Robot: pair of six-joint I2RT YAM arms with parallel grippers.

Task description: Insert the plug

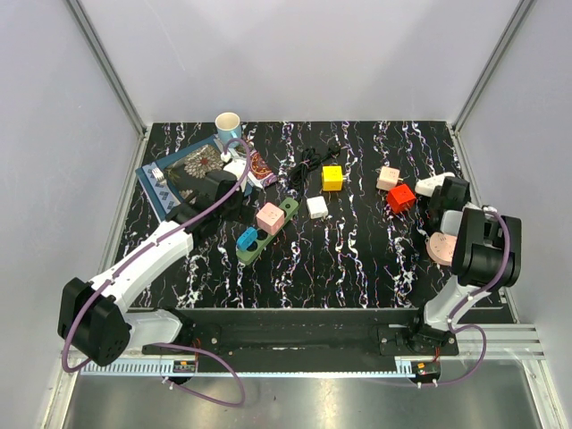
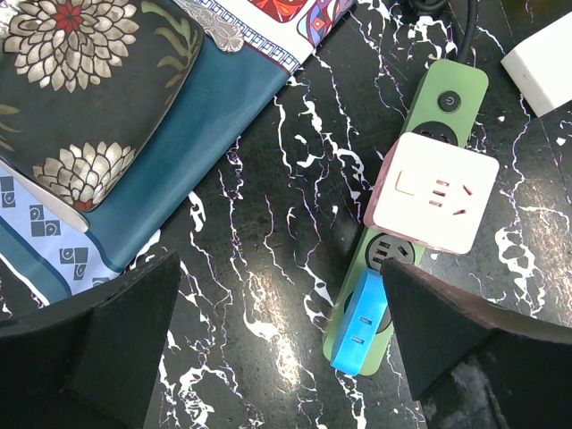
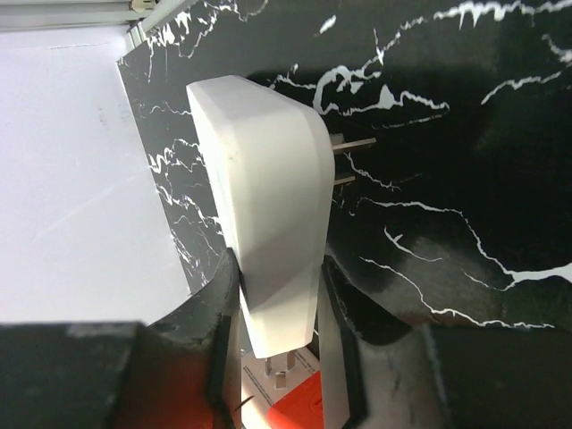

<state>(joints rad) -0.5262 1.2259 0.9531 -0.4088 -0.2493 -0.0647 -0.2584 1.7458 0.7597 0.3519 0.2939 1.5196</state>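
A green power strip (image 1: 262, 234) lies left of the table's centre, and in the left wrist view the power strip (image 2: 447, 98) runs down the right side. A pink-white cube adapter (image 2: 435, 192) and a blue plug (image 2: 360, 323) sit in it, with one socket showing between them. My left gripper (image 2: 281, 349) hangs open over the bare table just left of the strip, its right finger (image 2: 474, 349) over the strip's edge. At the far right, my right gripper (image 3: 279, 313) is shut on a white plug (image 3: 264, 214), whose metal prongs (image 3: 353, 143) point sideways over the table.
Yellow (image 1: 332, 177), white (image 1: 317, 206), pink (image 1: 388, 178) and red (image 1: 400, 197) cube adapters lie scattered mid-table. A black cable (image 1: 313, 159) is coiled at the back. A patterned cloth (image 1: 192, 170) and a cup (image 1: 229, 124) sit back left. A pink round object (image 1: 441, 248) lies by the right arm.
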